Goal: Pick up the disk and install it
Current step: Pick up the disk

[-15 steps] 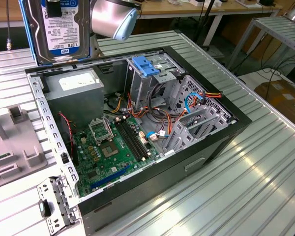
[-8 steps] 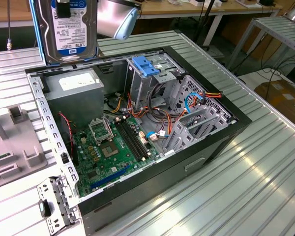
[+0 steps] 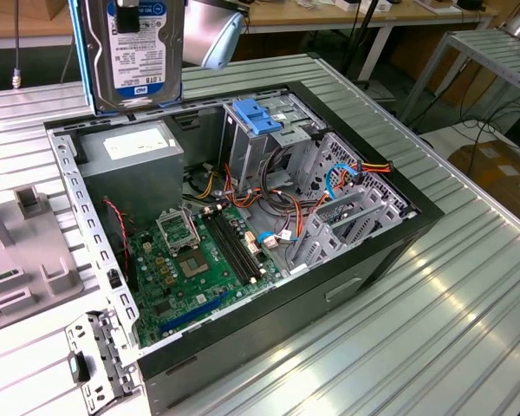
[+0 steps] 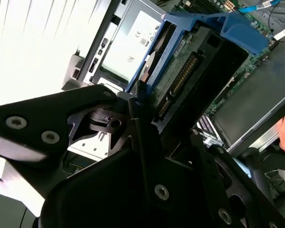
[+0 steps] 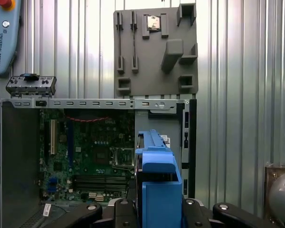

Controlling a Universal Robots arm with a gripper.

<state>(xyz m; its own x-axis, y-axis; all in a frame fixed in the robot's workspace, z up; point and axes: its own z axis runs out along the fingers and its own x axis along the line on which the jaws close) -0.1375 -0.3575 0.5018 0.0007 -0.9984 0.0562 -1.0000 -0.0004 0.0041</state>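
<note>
Gripper (image 5: 159,216) is closed on the disk (image 5: 160,185). In the first wrist view the blue side rail sits clamped between the black jaws. The second wrist view shows the same grip, with the disk's connector edge and circuit-board side toward the camera. Disk is off the bench, held upright over the open case.

Exterior view, near to far:
- lower left of frame: loose metal bracket (image 3: 100,364) on the ribbed bench (image 3: 451,329)
- exterior view's left: grey fixture plate (image 3: 26,251) beside the case
- mid frame: open tower case (image 3: 269,334) lying on its side, motherboard (image 3: 191,260) exposed
- behind that: metal drive cage (image 3: 243,152) with a light-blue latch (image 3: 256,117) on top and cables around it; grey power supply (image 3: 130,152) toward the exterior view's left
- upper left of frame: disk, label toward the camera, hanging just above the power supply corner of the case; cannot tell if it touches the rim
</note>
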